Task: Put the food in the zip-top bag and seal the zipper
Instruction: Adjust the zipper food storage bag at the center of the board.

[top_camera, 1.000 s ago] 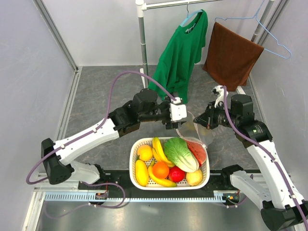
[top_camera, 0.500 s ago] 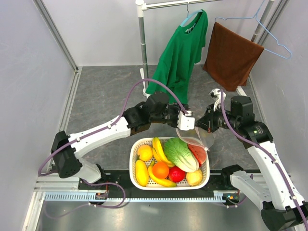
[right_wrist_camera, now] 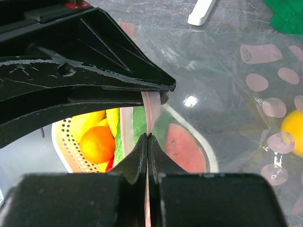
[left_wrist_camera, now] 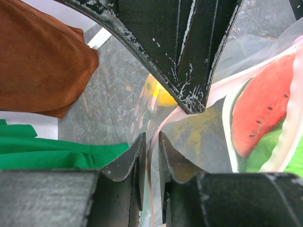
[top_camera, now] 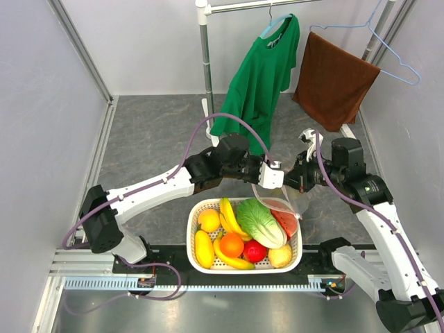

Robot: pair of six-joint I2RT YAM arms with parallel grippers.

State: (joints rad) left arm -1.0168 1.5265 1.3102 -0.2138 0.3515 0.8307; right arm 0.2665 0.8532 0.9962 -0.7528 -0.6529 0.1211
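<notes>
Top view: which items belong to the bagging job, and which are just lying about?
Job: bag, zipper, yellow fruit in the bag.
Lying about: cabbage, orange, bananas, watermelon slice, red fruit, green shirt, brown towel.

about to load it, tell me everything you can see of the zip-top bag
The zip-top bag is floppy clear plastic with pale pinkish dots and a pink zipper along its mouth. It hangs over the far right corner of the white basket. The right tool is shut on the zipper; the left tool straddles it with a slim gap, grip unclear. A yellow fruit shows through it.
</notes>
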